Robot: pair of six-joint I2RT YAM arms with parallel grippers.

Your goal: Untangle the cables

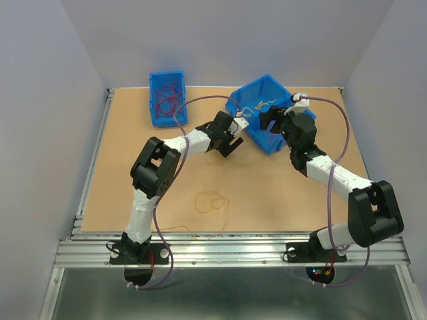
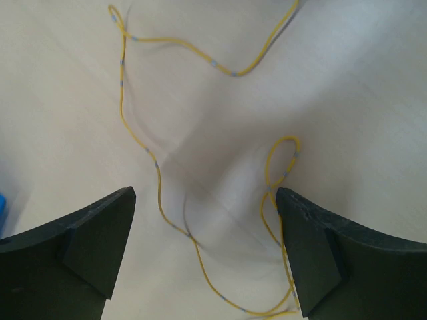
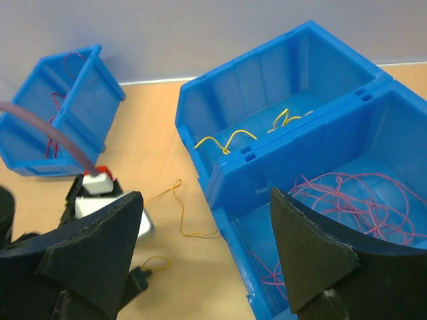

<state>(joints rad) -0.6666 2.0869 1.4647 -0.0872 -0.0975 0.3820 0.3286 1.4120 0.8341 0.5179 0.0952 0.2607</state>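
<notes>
**A:** Tan table (image 1: 120, 173), pale grey walls (image 1: 220, 40) all round. The left gripper (image 2: 203, 227) is spread wide and gripping nothing. A thin kinked yellow cable (image 2: 159, 187) lies on the table between its fingers.

**B:** Yeah, the right gripper (image 3: 207, 220) is splayed and empty too, by the big blue bin (image 3: 293, 143). Curly pink cables (image 3: 353, 200) in the near compartment, yellow cables (image 3: 233, 138) in the far one.

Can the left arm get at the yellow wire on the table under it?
Probably yes: the left hand hangs open over the yellow wire, which lies loose on the table between its fingers, nothing covering it.
</notes>
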